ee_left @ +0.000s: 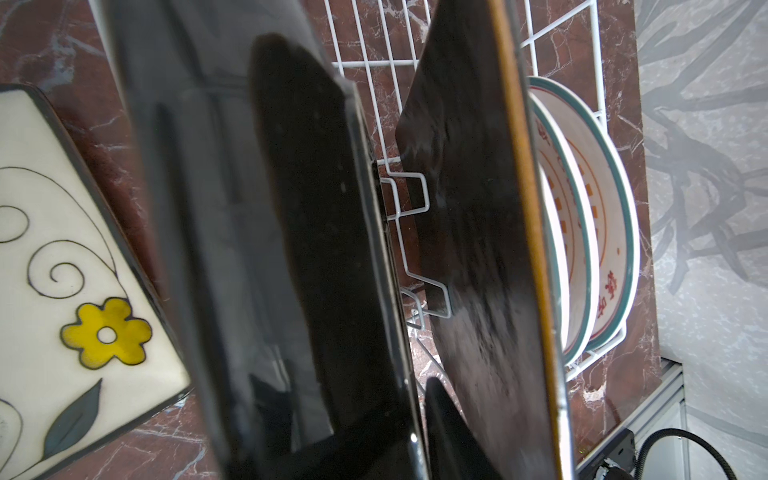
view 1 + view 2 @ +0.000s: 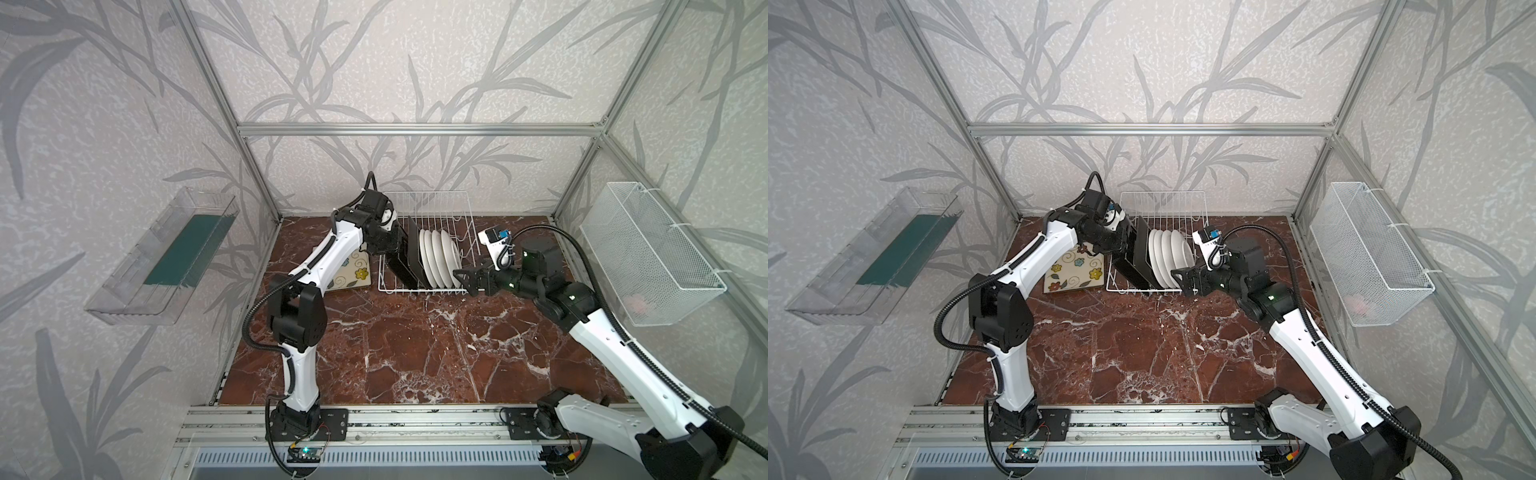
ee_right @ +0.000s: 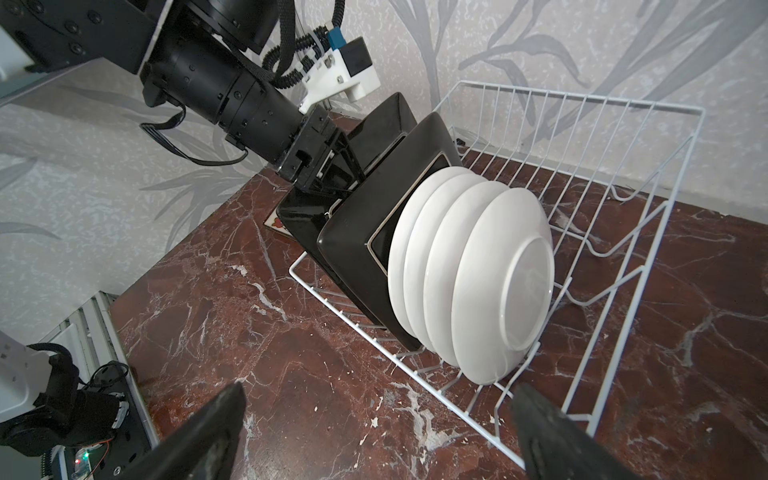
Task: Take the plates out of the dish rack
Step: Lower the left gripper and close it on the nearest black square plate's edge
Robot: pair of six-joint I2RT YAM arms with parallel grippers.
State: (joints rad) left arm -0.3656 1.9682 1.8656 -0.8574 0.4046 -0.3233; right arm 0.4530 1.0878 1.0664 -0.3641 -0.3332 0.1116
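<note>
The white wire dish rack [image 2: 432, 203] [image 2: 1163, 199] [image 3: 623, 187] stands at the back of the marble table. Several round white plates [image 2: 440, 257] [image 2: 1169, 257] [image 3: 478, 270] [image 1: 611, 208] stand upright in it. To their left stand two black square plates [image 3: 361, 224] [image 1: 469, 208]. My left gripper [image 3: 353, 174] [image 1: 345, 382] [image 2: 395, 245] is closing on the top rim of the outermost black plate [image 1: 291, 249] [image 3: 299, 216] [image 2: 399, 270], which leans left. My right gripper [image 3: 378, 392] [image 2: 464, 282] [image 2: 1183, 283] hangs open and empty at the rack's front right corner.
A cream plate with flowers [image 2: 353, 270] [image 2: 1075, 270] [image 1: 62, 249] lies flat on the table just left of the rack, under my left arm. A clear plastic tray [image 2: 162, 257] hangs on the left wall. A white mesh basket [image 2: 648, 253] hangs on the right wall.
</note>
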